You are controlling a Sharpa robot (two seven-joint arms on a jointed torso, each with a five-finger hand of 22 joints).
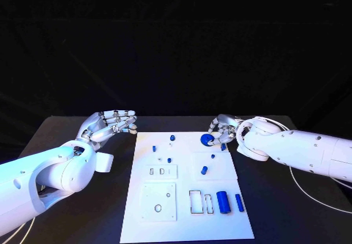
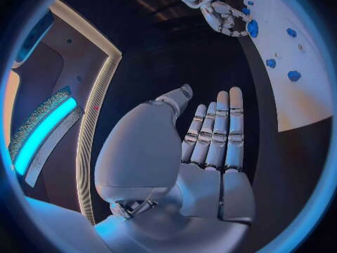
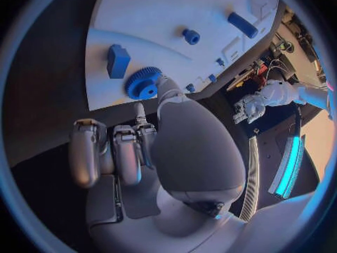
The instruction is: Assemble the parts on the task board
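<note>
Head view: the white task board [image 1: 187,223] lies in the middle of the black table [image 1: 286,213], with small blue parts scattered on it. The right hand [image 1: 222,133] sits at the board's far right corner, its fingers curled around a blue gear [image 1: 207,139], which rests at the fingertips just above the board's surface. Two blue cylinders [image 1: 222,202] stand side by side near the board's right edge, well apart from that hand, next to a row of rectangular slots [image 1: 202,202]. A blue block [image 1: 204,170] lies on the board between the gear and the cylinders.

The right wrist view shows the gear [image 3: 143,82] touching the thumb tip, with the other fingers [image 3: 126,152] folded in below it; the gear sits at the board's edge [image 3: 105,95], just beside a blue block [image 3: 118,61]. Whether the gear is lifted or resting on the board cannot be told.

The left hand [image 1: 110,124] hovers off the board's far left corner, over the table, holding nothing. In the left wrist view its fingers [image 2: 221,129] are stretched out straight and close together, the thumb apart, palm released.
</note>
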